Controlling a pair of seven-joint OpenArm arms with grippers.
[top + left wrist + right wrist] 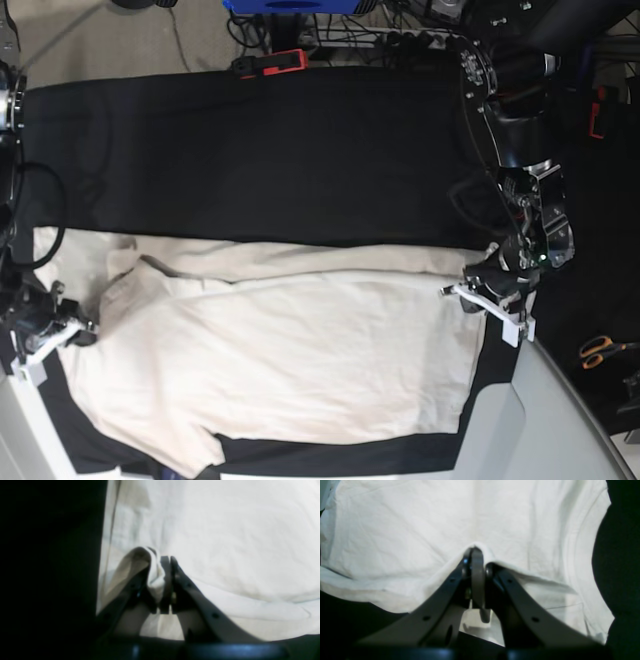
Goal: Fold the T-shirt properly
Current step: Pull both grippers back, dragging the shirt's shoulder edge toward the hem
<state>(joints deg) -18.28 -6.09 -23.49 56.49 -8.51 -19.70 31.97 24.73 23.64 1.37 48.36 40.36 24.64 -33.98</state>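
Base view shows the cream T-shirt (290, 360) spread across the black table cloth (260, 160), one long edge folded over, with orange-handled scissors (603, 350) lying apart at the right edge. The left gripper (478, 290) sits at the shirt's right end and the right gripper (72, 328) at its left end, but whether the jaws hold cloth cannot be told from here. The left wrist view settles that: the left gripper (168, 562) is pressed together, pinching a bunched fold of T-shirt (225, 542) fabric. The right wrist view shows the right gripper (476, 555) likewise clamped on a raised ridge of the T-shirt (407, 530).
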